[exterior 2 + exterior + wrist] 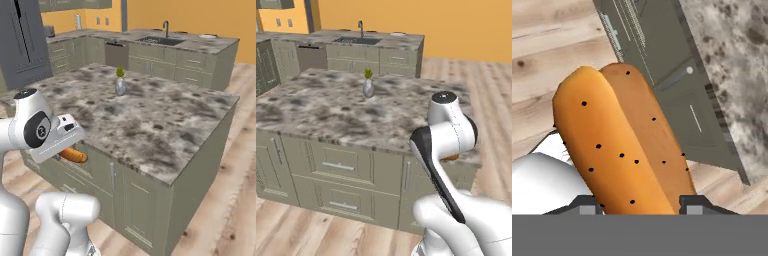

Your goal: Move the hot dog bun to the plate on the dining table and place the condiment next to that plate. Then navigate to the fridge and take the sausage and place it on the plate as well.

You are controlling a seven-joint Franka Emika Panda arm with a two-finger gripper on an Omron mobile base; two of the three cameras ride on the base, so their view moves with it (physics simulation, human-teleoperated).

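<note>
Fingers (637, 204) are clamping the long, speckled orange hot dog bun (619, 145) beside the marbled stone table (150, 120).

— What colour is the hot dog bun (619, 145) in my gripper (641, 205)?

— Orange-tan, one half lighter than the other, dotted with small black specks. My fingertips (587, 205) are dark grey.

— And the desk (150, 120)?

— A mottled grey and cream stone top over pale olive-grey cabinet fronts (338, 167) with silver handles. On it I see a silvery vase (368, 88) with a yellow-green sprig. The floor (542, 45) is light wood planks, the wall (456, 25) orange-yellow.
</note>
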